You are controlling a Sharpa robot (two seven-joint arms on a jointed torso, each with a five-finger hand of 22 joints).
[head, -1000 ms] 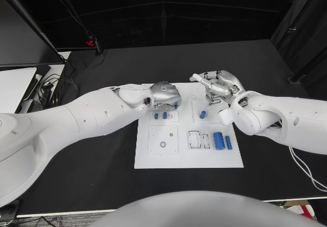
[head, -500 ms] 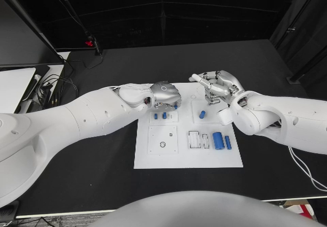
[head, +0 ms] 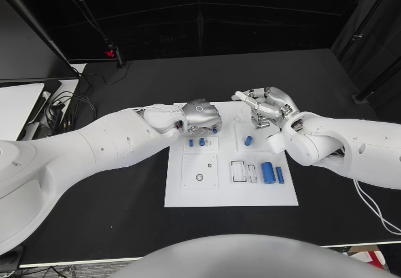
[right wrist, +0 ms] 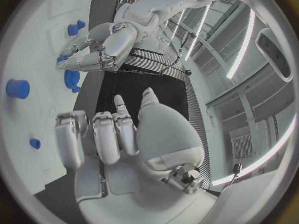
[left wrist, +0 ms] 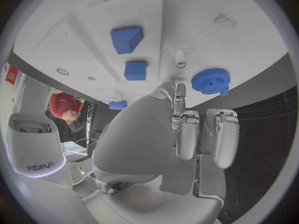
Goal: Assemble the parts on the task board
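The white task board (head: 230, 191) lies in the middle of the table. My left hand (head: 202, 116) hovers low over its far left corner, fingers pointing down at a blue gear (left wrist: 211, 80) on the board; its fingertips (left wrist: 180, 91) reach the gear's edge without enclosing it. Two small blue blocks (left wrist: 127, 39) stand in the board just nearer to me. My right hand (head: 266, 104) hangs above the board's far right part, fingers loosely bent and holding nothing. Below it stands a blue peg (head: 249, 139). Two blue cylinders (head: 268, 172) lie at the right side of the board.
A cluster of cables (head: 62, 104) and a white surface (head: 17, 104) lie at the table's left edge. The right wrist view shows my left hand (right wrist: 99, 52) over the gear (right wrist: 72, 77), plus the peg (right wrist: 19, 88).
My left hand has barely moved. My right hand and the parts stay where they were.
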